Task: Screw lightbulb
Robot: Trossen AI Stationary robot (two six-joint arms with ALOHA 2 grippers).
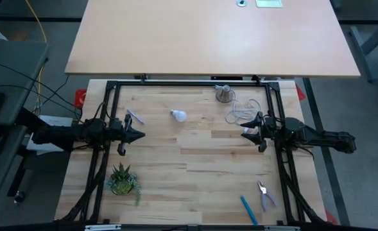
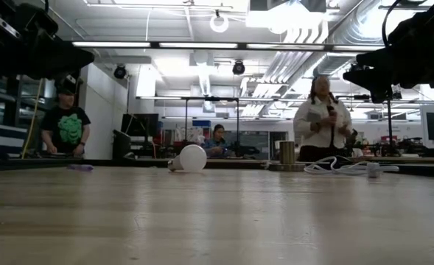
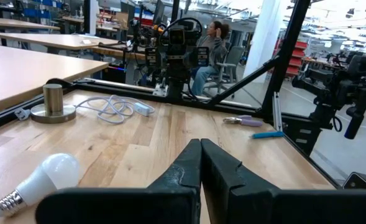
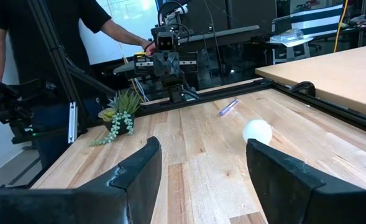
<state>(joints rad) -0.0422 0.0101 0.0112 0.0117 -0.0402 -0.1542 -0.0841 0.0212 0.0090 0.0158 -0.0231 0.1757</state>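
High view shows our small white pear-shaped lightbulb (image 1: 178, 115) lying loose on the desk (image 1: 195, 167), unscrewed; left gripper (image 1: 139, 135) fingers pressed together, right gripper (image 1: 244, 133) fingers spread, both flanking the lightbulb, ready.

Low view: both arms cut off at top edge, grippers in frame. Right wrist view: bulb (image 4: 258, 132) shows only its white globe, screw base hidden. High view: socket (image 1: 224, 94) too small for detail.
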